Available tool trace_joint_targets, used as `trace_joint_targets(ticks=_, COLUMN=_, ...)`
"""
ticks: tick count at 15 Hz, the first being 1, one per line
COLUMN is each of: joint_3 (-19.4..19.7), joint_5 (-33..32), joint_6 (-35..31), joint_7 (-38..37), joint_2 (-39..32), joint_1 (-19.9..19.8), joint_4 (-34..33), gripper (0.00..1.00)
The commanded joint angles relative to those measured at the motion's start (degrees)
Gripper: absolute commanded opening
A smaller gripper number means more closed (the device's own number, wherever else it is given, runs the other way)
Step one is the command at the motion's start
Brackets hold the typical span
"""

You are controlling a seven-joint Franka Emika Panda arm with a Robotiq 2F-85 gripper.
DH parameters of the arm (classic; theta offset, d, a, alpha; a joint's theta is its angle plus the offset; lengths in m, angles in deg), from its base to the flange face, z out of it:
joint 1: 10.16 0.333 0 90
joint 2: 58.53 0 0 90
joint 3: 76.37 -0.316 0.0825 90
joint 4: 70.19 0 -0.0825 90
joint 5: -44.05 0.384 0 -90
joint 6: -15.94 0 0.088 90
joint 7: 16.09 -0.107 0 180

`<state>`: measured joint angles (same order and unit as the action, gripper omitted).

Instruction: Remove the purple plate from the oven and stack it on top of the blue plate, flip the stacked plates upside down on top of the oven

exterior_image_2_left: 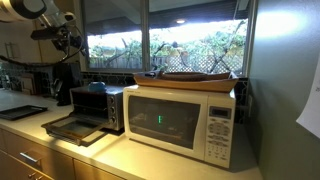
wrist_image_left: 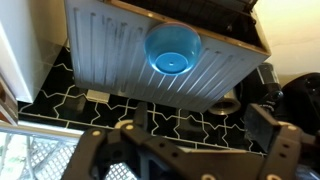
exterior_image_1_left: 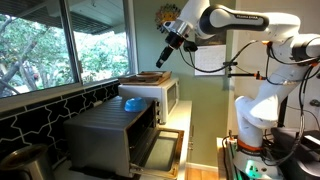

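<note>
High above the oven [exterior_image_1_left: 105, 135], in an exterior view, your end effector [exterior_image_1_left: 163, 56] hangs in the air, well apart from everything. Its jaws stand wide and hold nothing. The blue plate [exterior_image_1_left: 131, 102] sits on the oven's top, toward the end nearest the white microwave [exterior_image_1_left: 165, 97]. The microwave stands just beside the oven and carries a wooden tray [exterior_image_1_left: 145, 76]. The oven's door [exterior_image_1_left: 160, 150] is dropped open.

From beyond the microwave [exterior_image_2_left: 185, 122], in an exterior view, you see the oven [exterior_image_2_left: 95, 103] past it on the tabletop [exterior_image_2_left: 110, 152]. The oven's door [exterior_image_2_left: 75, 128] lies flat in front. The end effector [exterior_image_2_left: 66, 40] hovers above the oven. You can make out the plate from here.

Looking down in the wrist view, the oven's [wrist_image_left: 110, 50] ribbed grey top fills the upper frame. The blue plate [wrist_image_left: 173, 48] rests on it, open side up and close to one of the top's edges. Black tiles [wrist_image_left: 60, 95] run along one edge of the oven. The end effector [wrist_image_left: 185, 145] has its fingers [wrist_image_left: 272, 140] spread far apart with nothing between them.
</note>
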<state>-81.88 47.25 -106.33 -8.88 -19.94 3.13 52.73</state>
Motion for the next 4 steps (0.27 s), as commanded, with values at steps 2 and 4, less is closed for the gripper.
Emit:
trace_joint_targets(ticks=2, joint_3=-0.3, joint_5=0.3, joint_6=0.1, joint_7=0.2, joint_2=-0.3, joint_1=-0.5, joint_4=-0.2, gripper=1.00)
trace_joint_targets(ticks=4, joint_3=-0.3, joint_5=0.3, joint_6=0.1, joint_7=0.2, joint_2=-0.6, joint_1=-0.6, joint_4=-0.2, gripper=1.00)
